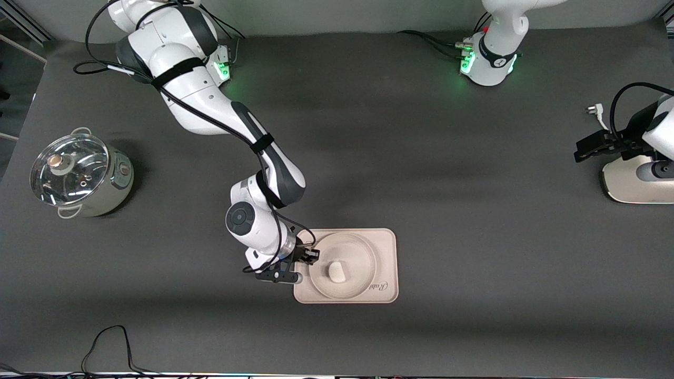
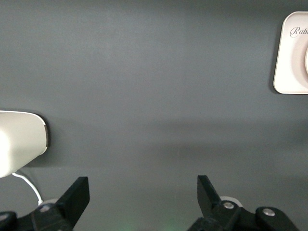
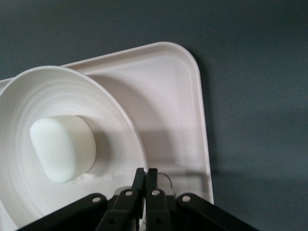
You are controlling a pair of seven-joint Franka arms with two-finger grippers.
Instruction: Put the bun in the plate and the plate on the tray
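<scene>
The bun (image 1: 336,271) lies in the round plate (image 1: 367,251), and the plate is on the rabbit tray (image 1: 388,243). My right gripper (image 1: 309,256) is at the plate's rim toward the right arm's end, its fingers shut on the rim. In the right wrist view the gripper (image 3: 145,175) pinches the rim of the plate (image 3: 120,125), which looks slightly tilted over the tray (image 3: 178,96), with the bun (image 3: 62,147) in it. My left gripper (image 1: 590,150) waits open and empty above the table at the left arm's end; it also shows in the left wrist view (image 2: 143,192).
A steel pot with a glass lid (image 1: 79,176) stands at the right arm's end. A white appliance (image 1: 632,184) sits at the left arm's end, under the left arm. A corner of the tray (image 2: 288,57) shows in the left wrist view. A black cable (image 1: 105,342) lies near the front edge.
</scene>
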